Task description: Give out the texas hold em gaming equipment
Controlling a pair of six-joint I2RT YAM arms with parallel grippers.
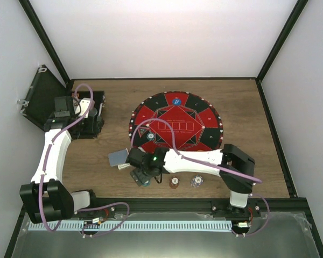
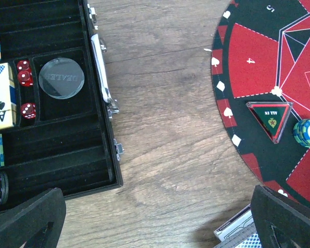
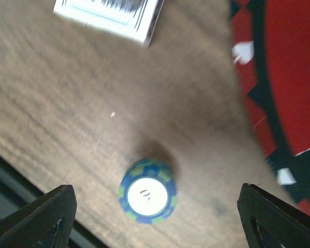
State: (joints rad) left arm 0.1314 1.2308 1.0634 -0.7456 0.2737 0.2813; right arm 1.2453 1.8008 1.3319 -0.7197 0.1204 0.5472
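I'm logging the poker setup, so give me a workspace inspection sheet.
Surface: wood table, round mat on it.
Job's things: cards, teal chips, red chips, whitish chips off the mat's near edge; blue button on mat.
Clutter: open case, far left.
Grippers: left gripper open by the case; right gripper open above the teal chips, not touching.
Cables: purple cables; one loops over the mat.
Surroundings: white walls, black frame.

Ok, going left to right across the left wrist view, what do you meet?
Card deck, red dice, dealer button, case wall, table, mat rim, all-in marker, chip stack.
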